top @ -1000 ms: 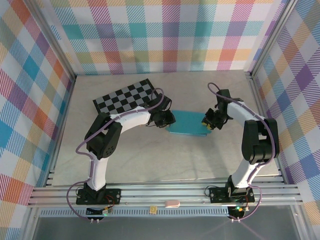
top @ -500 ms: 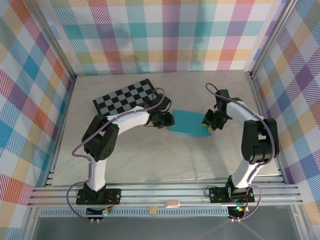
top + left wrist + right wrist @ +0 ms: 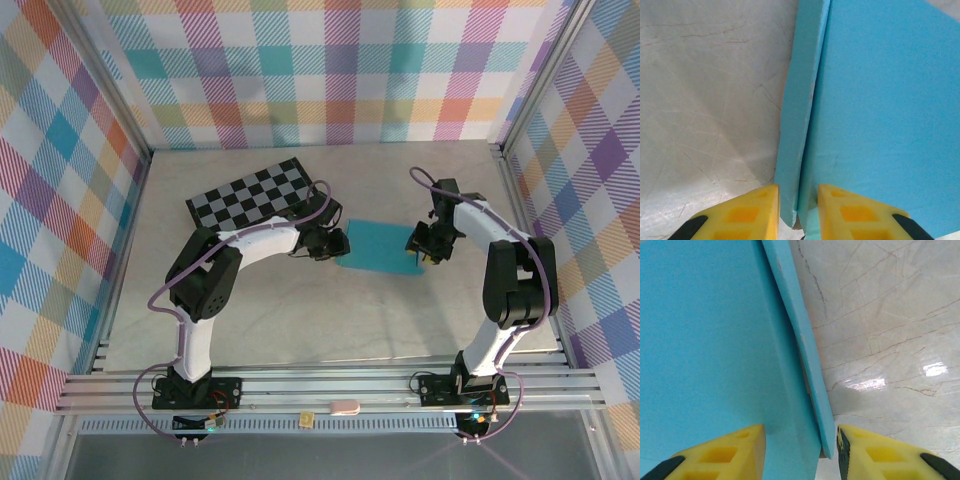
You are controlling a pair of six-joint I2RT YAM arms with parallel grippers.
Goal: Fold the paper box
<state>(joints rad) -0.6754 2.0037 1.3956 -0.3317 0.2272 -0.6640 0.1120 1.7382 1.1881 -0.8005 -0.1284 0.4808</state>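
Right jaws widen

Since a second ago my right gripper point(image 3: 801, 450) has spread, loosely straddling the right flap of the blue box point(image 3: 375, 248) on the table point(image 3: 300, 310). My left gripper point(image 3: 798, 210) sits narrow around the left flap; I cannot tell if it pinches

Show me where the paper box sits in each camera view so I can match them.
Top external: paper box at centre, right of the checkered board.
Left wrist: paper box on the right, its narrow side strip up the middle.
Right wrist: paper box on the left, strip beside it.
Shared landmark: the pale marbled table.
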